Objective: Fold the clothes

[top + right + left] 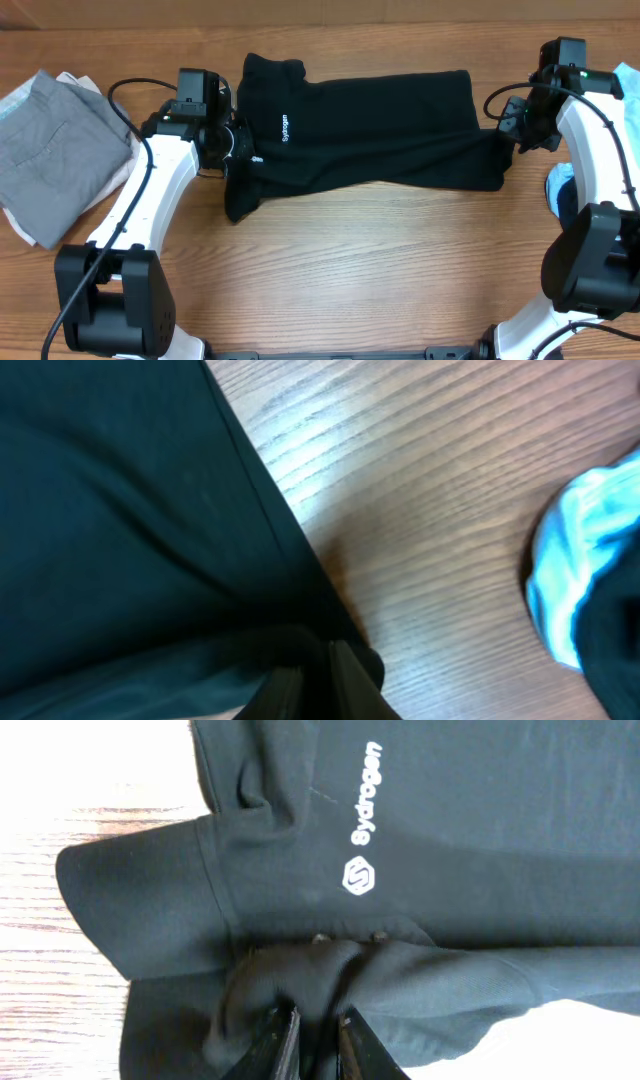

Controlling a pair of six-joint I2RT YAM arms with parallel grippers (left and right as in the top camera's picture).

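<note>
Overhead view: large, plain, soft black garment [380, 130] lies spread lengthwise across middle of wooden table [350, 260], white logo lettering [284, 127] near its left end. Left gripper [238, 148] at garment's left edge. Left wrist view shows its jaws nearly together, pinching bunched fold of black cloth below lettering. Right gripper [508, 130] at garment's right edge — jaws close-set, nipping hem corner [340, 645]. Folded grey fabric pile [50, 150] on white cloth [30, 225], far left. Crumpled light blue cloth [560, 185] far right, apart from black garment.
</note>
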